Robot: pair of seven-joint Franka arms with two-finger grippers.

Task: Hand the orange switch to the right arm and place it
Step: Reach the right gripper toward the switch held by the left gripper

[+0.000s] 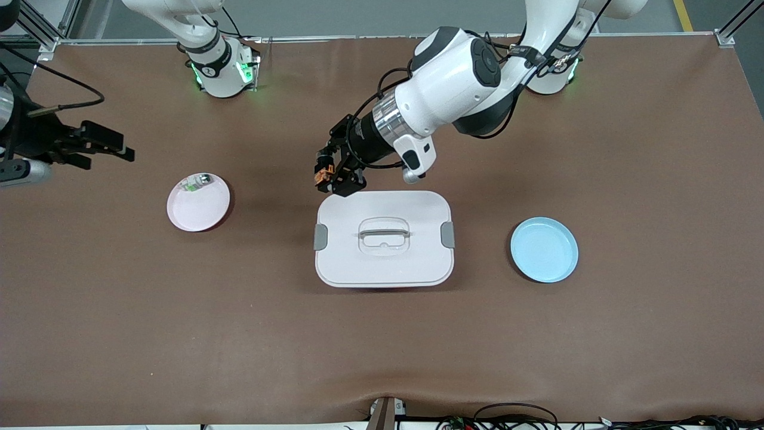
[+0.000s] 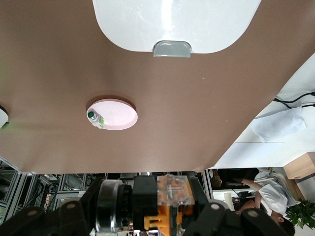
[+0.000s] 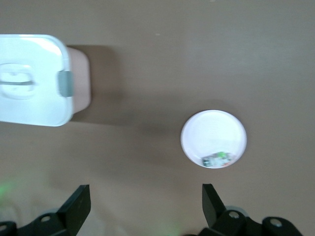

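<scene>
My left gripper [image 1: 329, 175] is shut on the orange switch [image 1: 323, 173], a small black block with orange markings, and holds it in the air over the table beside the white box's corner. The switch fills the left wrist view's lower edge [image 2: 170, 206]. My right gripper [image 1: 122, 149] is open and empty, held over the table at the right arm's end, its fingers [image 3: 78, 206] wide apart. The pink plate [image 1: 199, 202] shows in both wrist views [image 2: 115, 114] [image 3: 213, 138].
A white lidded box [image 1: 384, 239] with grey latches stands mid-table. The pink plate holds a small white-grey piece with a green mark [image 1: 195, 182]. A light blue plate [image 1: 544, 249] lies toward the left arm's end.
</scene>
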